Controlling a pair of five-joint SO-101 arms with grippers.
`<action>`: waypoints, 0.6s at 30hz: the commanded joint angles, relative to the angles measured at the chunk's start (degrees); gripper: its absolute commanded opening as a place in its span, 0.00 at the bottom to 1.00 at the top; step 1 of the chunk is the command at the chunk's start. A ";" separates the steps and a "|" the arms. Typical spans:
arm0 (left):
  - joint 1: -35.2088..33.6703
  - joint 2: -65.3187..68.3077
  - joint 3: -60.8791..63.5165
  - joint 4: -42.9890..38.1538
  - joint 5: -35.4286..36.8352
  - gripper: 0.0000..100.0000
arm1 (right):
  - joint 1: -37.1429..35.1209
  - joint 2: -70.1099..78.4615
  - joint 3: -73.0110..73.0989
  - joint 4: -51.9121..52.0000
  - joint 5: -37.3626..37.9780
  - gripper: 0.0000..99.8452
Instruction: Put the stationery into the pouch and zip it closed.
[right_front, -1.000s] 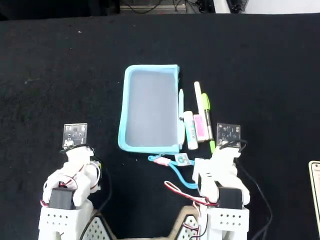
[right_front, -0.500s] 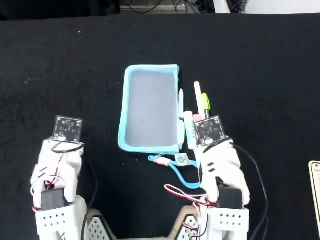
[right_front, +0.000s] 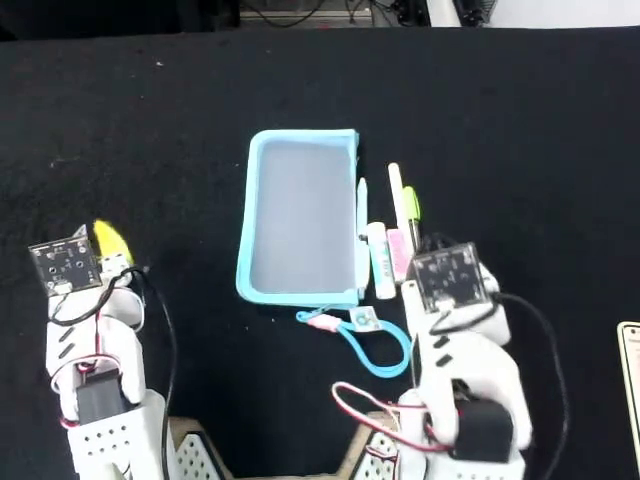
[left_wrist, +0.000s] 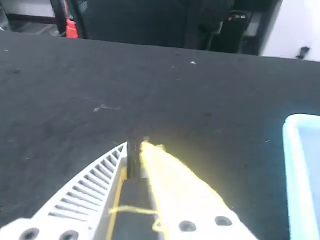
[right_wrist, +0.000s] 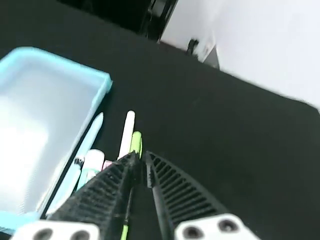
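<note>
Right pincer (right_wrist: 140, 159): black fingers pressed together, pinching nothing, tips over the green marker (right_wrist: 135, 142) and white pen (right_wrist: 128, 131). Left pincer (left_wrist: 135, 146): fingers likewise together, empty, above bare table (left_wrist: 75, 85), well apart from the pouch (right_front: 300, 215). Pouch lies flat between the arms. Stationery (right_front: 390, 250) lies in a row just beside its right edge, outside it. Blue strap (right_front: 378, 352) loops nearby.

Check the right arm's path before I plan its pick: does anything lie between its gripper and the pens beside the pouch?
Nothing visible does. The right gripper hangs over the near ends of the pens, and the pouch lies right beside them.
</note>
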 joint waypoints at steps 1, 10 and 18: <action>3.21 -0.18 -4.97 0.79 2.02 0.15 | 0.62 -5.49 -9.01 3.96 -0.44 0.08; 6.81 -0.18 1.36 4.22 2.37 0.15 | -4.40 -2.15 -11.21 2.20 -0.44 0.16; 7.08 -0.18 1.45 6.33 2.37 0.15 | -23.03 24.22 -11.38 4.22 -7.56 0.16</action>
